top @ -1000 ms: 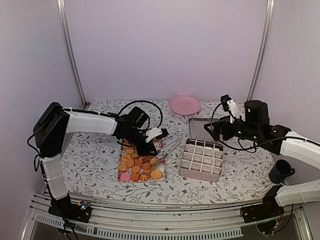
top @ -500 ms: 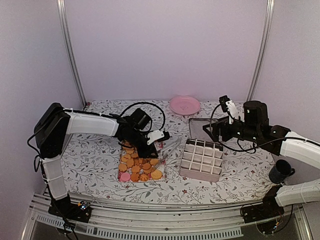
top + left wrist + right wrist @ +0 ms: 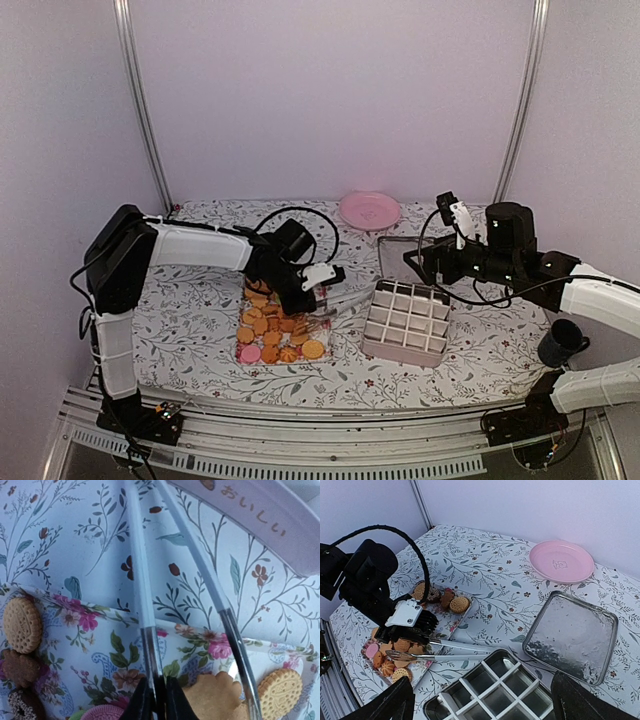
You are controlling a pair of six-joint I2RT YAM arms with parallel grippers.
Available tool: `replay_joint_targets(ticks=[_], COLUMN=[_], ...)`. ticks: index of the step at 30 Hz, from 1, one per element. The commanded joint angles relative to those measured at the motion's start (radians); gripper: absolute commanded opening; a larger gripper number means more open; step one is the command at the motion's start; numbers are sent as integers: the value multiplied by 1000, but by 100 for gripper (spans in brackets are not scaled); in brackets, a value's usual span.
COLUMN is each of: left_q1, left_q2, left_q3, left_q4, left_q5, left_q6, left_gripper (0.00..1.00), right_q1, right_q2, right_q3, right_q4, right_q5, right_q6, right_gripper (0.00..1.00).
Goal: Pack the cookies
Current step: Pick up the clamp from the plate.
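Brown Japanese writing, おいしい, runs along the pale rim of the divided box [image 3: 280,525]; only the left wrist view shows it. The same view shows the left gripper [image 3: 156,702] closed on one arm of a pair of metal tongs [image 3: 140,580]. The other arm of the tongs lies free beside it.

The cookies [image 3: 22,625] lie on a floral paper tray [image 3: 100,650]. Most are golden, with a pink one at the near edge and some dark brown ones at the far end.

The right wrist view shows a pink plate [image 3: 561,561] with a small print at its centre, too small to read. A shiny metal baking pan [image 3: 572,637] sits just behind the divided box. The right gripper [image 3: 487,700] hangs above the box with its fingers spread wide and nothing between them.

From above, the tray of cookies sits left of the box on a leaf-patterned tablecloth [image 3: 190,310]. Only this view shows the black cup [image 3: 560,342], at the far right.
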Motion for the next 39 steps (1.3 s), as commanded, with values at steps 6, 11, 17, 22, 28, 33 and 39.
replay_joint_targets(ticks=[6,11,17,22,28,33,39], left_q1=[-26,-28,-17,67,197,247,263], left_q2=[-16,-42,-86,-149,-278,-347,-429], left_q3=[89,136,139,143,159,127,34], left_q4=[-100,-136,-145,-130,-96,-68,44], left_q5=[-15,11,18,103,372,590,805], left_q6=[2,-11,-39,-97,-175,-232,-314], left_gripper=[0,0,0,0,0,0,0], right_q1=[14,14,14,14,12,4,2], right_q2=[-40,-34,-23,-29,42,112,276], right_q3=[12,18,29,41,79,85,160], right_q4=[-6,0,7,55,139,290,538], right_q5=[13,5,-6,-96,-325,-504,-745], right_q6=[15,12,25,46,99,182,326], right_gripper=[96,96,97,99,99,99,99])
